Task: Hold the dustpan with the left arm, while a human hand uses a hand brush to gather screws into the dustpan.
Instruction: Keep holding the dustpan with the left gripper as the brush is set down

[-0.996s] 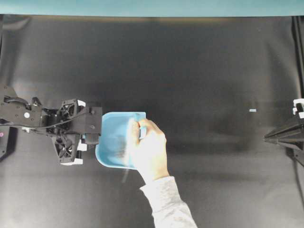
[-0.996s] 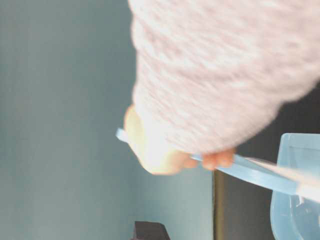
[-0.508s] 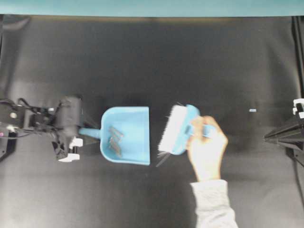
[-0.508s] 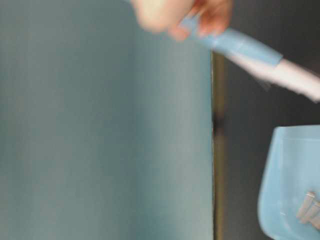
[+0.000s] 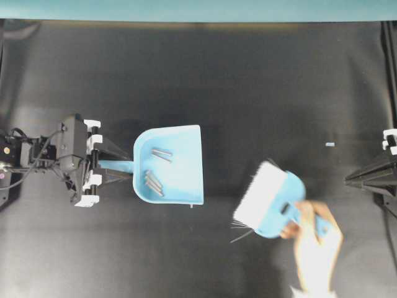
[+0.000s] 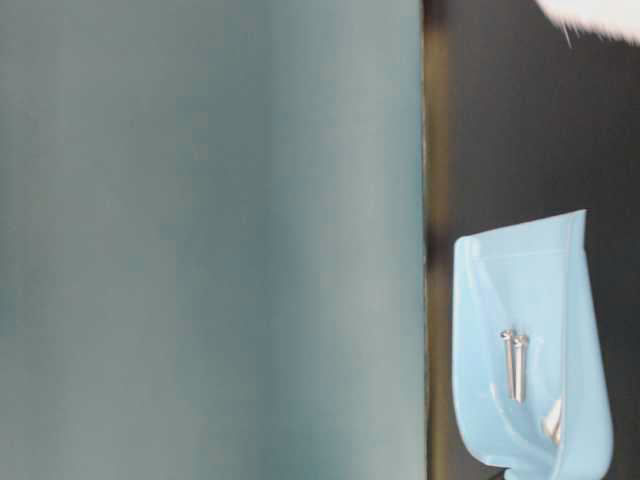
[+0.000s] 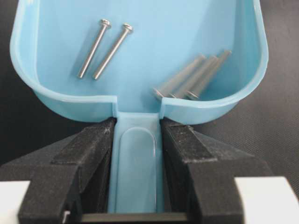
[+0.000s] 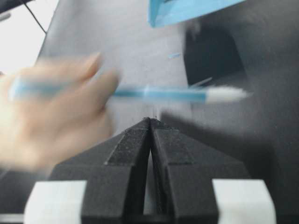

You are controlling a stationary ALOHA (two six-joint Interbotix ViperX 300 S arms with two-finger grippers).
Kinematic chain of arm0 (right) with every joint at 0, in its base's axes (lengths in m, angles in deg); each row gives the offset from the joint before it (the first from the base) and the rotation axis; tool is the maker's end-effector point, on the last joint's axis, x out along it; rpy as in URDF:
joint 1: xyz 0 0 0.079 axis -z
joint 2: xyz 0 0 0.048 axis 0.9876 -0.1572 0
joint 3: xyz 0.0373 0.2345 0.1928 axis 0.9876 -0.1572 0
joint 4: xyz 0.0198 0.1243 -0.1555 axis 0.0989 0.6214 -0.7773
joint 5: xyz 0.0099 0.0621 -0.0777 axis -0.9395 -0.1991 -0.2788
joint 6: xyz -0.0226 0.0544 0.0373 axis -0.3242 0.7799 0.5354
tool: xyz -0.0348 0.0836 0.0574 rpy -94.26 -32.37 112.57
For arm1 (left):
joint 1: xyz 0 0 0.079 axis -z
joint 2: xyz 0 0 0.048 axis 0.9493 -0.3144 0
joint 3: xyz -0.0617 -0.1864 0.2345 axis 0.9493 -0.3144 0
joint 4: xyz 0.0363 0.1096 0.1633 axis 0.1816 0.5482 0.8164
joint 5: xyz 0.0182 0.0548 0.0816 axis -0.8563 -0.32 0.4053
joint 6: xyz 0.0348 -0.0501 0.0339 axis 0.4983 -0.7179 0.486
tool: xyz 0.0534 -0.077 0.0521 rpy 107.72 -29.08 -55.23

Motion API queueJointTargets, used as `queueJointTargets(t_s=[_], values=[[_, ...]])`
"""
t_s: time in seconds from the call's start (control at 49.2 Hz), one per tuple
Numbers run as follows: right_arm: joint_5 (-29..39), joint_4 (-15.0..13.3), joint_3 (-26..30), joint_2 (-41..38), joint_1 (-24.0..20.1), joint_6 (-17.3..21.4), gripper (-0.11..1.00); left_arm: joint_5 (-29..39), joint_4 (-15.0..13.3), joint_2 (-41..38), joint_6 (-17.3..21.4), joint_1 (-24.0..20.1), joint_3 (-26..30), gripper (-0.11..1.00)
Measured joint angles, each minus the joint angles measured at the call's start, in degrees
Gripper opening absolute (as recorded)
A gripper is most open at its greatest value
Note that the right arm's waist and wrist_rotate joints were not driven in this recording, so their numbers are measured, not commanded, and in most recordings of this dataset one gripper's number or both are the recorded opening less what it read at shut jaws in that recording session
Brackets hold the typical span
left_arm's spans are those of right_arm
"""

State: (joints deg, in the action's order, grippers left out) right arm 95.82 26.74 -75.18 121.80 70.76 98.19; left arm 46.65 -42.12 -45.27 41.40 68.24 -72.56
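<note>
The light blue dustpan (image 5: 177, 164) is held left of centre above the black cloth, its mouth facing right. My left gripper (image 5: 115, 167) is shut on its short handle (image 7: 138, 158), with a black finger pressed to each side. Several silver screws (image 7: 103, 46) lie inside the pan in two groups, the second group (image 7: 191, 81) near its back wall. The human hand (image 5: 313, 245) holds the hand brush (image 5: 270, 195) at the lower right, well clear of the pan. My right gripper (image 8: 150, 120) rests shut and empty at the right edge, to the right of the blurred brush (image 8: 177, 94).
A tiny light blue scrap (image 5: 330, 144) lies on the cloth at the right. A teal wall (image 5: 198, 9) runs along the back edge of the table. Thin stray bristles (image 5: 242, 234) stick out below the brush head.
The hand has swung the brush off the dustpan and away to the lower right. The screws now lie uncovered in the pan. My left gripper has kept its hold on the handle.
</note>
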Motion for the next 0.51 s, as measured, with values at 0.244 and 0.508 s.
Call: queueJointTargets(t_s=[0.244,0.508], values=[[0.09,0.0,0.0,0.0,0.0,-0.09,0.0,-1.14,-0.09,0.0,0.26,0.0,-0.35,0.31],[0.09,0.0,0.0,0.09,0.0,-0.09,0.0,-2.2,0.0,0.09,0.09,0.18,-0.62,0.31]])
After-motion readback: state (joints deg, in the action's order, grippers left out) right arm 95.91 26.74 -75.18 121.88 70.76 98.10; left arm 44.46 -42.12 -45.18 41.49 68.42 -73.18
